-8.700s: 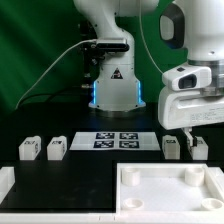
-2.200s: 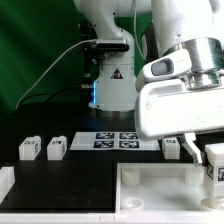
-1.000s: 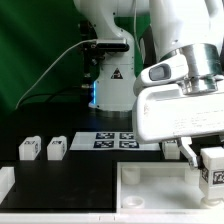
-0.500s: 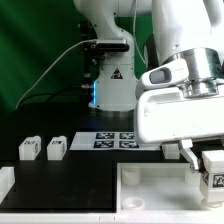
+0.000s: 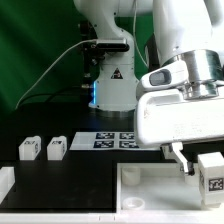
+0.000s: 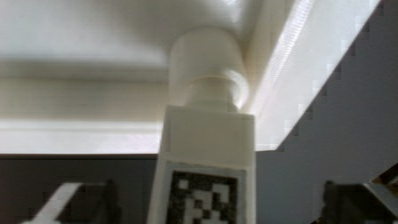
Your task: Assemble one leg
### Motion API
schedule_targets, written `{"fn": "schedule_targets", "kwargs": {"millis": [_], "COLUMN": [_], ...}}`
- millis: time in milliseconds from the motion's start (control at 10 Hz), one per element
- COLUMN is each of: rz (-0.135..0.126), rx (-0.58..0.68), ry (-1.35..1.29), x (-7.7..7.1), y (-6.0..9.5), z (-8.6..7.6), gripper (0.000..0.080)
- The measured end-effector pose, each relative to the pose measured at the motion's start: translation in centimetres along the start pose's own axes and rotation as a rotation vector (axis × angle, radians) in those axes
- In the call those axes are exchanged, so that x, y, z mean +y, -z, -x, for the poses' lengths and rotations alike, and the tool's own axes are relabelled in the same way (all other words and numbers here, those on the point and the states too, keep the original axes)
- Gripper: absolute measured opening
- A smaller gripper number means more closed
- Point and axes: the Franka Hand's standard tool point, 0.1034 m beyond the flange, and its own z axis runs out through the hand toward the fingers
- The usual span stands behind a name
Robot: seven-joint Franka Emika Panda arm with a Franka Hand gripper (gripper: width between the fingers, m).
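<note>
Open beside the leg (image 5: 212, 173), the gripper (image 5: 203, 168) hangs over the panel (image 5: 150, 171).

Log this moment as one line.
pincer: open beside leg | leg: upright, over panel corner, exterior view's right | seated: cannot tell | two other legs: exterior view's left

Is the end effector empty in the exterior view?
Yes, the end effector is open beside a white tagged leg on the white panel at the exterior view's right.
</note>
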Motion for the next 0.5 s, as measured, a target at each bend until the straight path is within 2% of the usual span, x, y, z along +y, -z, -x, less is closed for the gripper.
{"fn": "schedule_targets", "kwargs": {"millis": [100, 500], "rz": [0.000, 0.000], "rx": [0.000, 0.000], "ry": [0.000, 0.000], "x": [0.00, 0.01], "y": [0.00, -0.01], "z": [0.00, 0.01], "gripper": [0.0632, 0.0649]}}
